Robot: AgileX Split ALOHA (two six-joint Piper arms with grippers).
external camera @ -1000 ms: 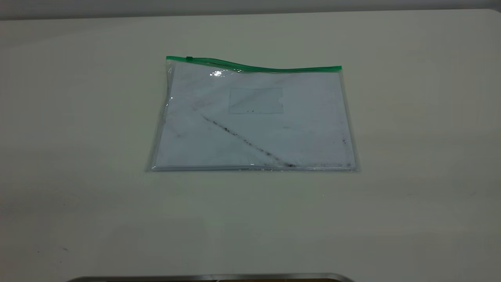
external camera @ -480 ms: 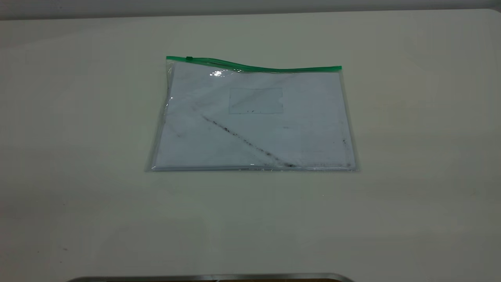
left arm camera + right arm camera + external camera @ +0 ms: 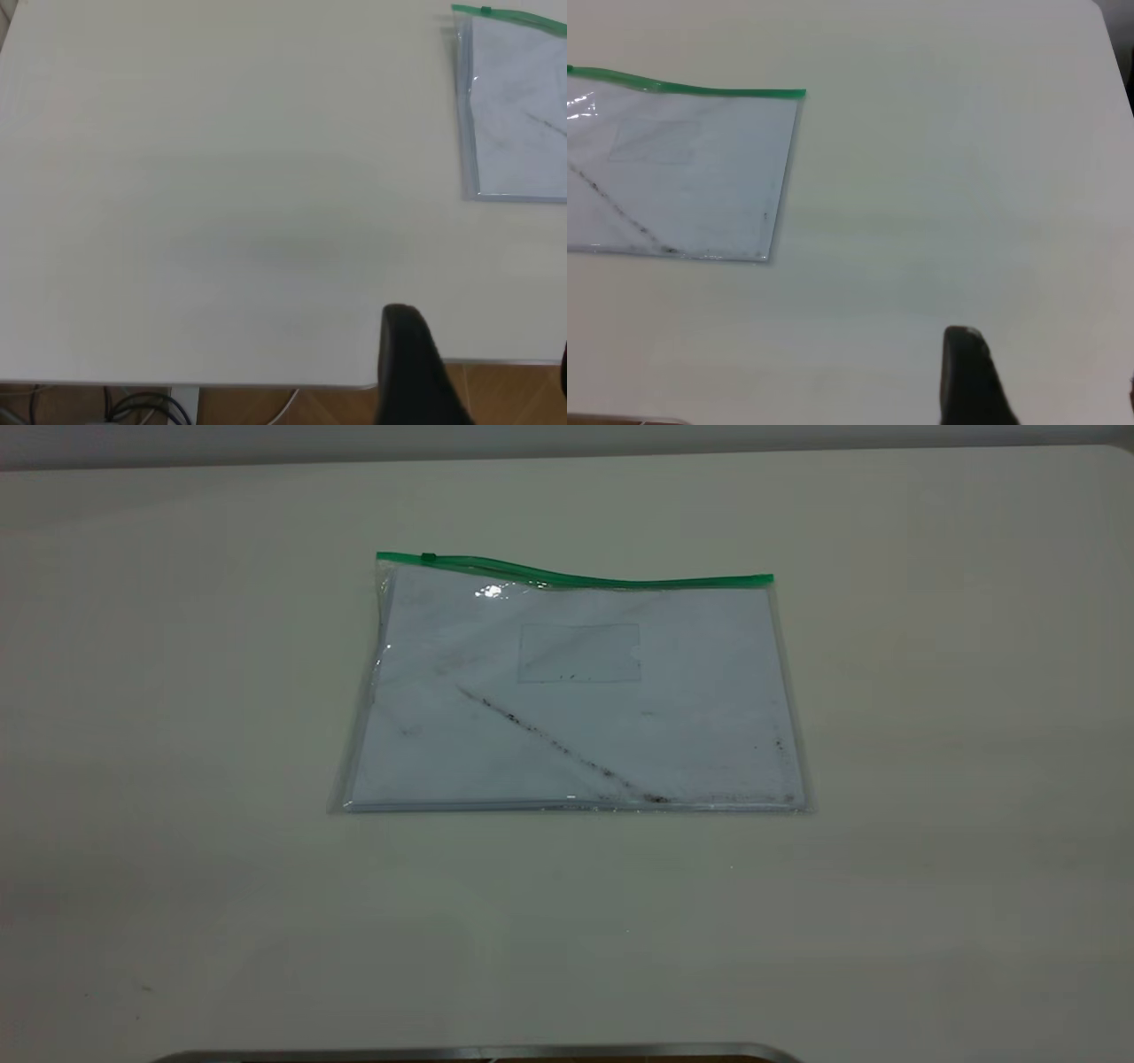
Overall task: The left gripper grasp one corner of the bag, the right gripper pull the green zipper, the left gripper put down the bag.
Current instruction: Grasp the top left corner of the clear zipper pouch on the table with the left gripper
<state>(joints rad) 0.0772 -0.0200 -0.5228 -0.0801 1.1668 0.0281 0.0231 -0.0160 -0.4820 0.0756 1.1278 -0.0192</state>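
The bag point(image 3: 571, 691) lies flat on the table point(image 3: 930, 779), around the middle of the tabletop and somewhat toward its far edge, well clear of both side edges. It is a clear pouch with white paper point(image 3: 673, 735) inside, and a dark streak point(image 3: 558, 746) runs diagonally across the paper. A small clear pocket point(image 3: 578, 653) sits on the upper middle of the pouch.

The green zipper point(image 3: 620, 581) runs along the bag's far long edge, wavy rather than straight, rising toward the left end. Its small slider tab point(image 3: 429, 558) sits close to the far left corner of the bag. Nothing touches the bag or the zipper.

The left gripper point(image 3: 416, 372) shows only in its own wrist view as one dark finger, over the near edge of the table and well apart from the bag; it is open. The right gripper point(image 3: 970, 376) likewise shows only one dark finger in its wrist view, above bare tabletop well apart from the bag's right end, and it is open too, though how far cannot be told. Neither arm appears in the exterior view.
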